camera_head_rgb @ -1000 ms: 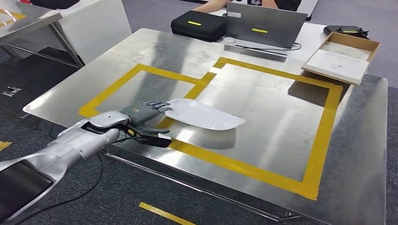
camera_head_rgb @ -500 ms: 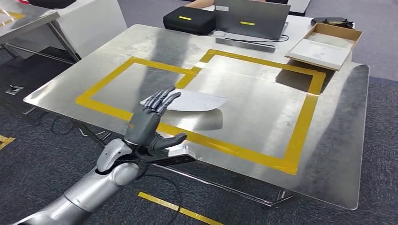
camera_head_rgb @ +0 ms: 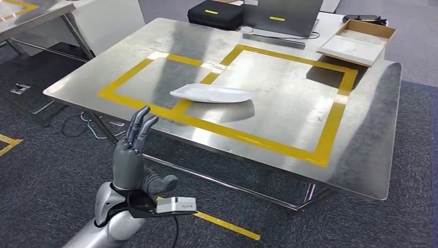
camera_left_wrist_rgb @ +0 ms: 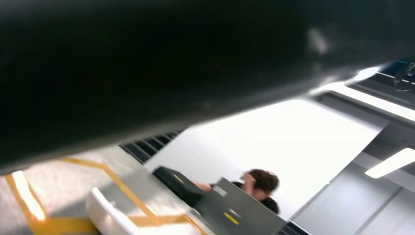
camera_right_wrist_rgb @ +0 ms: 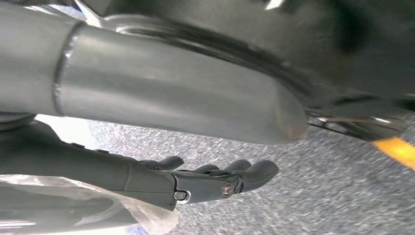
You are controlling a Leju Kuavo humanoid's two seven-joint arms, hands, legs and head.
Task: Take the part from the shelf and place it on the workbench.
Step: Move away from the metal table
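The white curved part [camera_head_rgb: 212, 94] lies on the steel workbench [camera_head_rgb: 289, 111], across the yellow tape line between two marked rectangles. My left hand [camera_head_rgb: 135, 155] is raised over the floor in front of the bench's near edge, apart from the part, fingers straight and spread, holding nothing. In the left wrist view the white part [camera_left_wrist_rgb: 105, 213] lies on the bench beside yellow tape. My right hand [camera_right_wrist_rgb: 210, 181] hangs above the grey carpet with its fingers stretched out and nothing in them.
At the bench's far edge stand a black case [camera_head_rgb: 217, 14], a laptop [camera_head_rgb: 289, 13] and an open cardboard box [camera_head_rgb: 359, 41]. Another steel table [camera_head_rgb: 31, 15] stands at the left. Yellow tape [camera_head_rgb: 227, 226] marks the carpet. A person [camera_left_wrist_rgb: 259, 183] sits behind the laptop.
My left hand let go of the part, opened and drew back down off the bench. The part stays on the bench. The whole view has shifted back.
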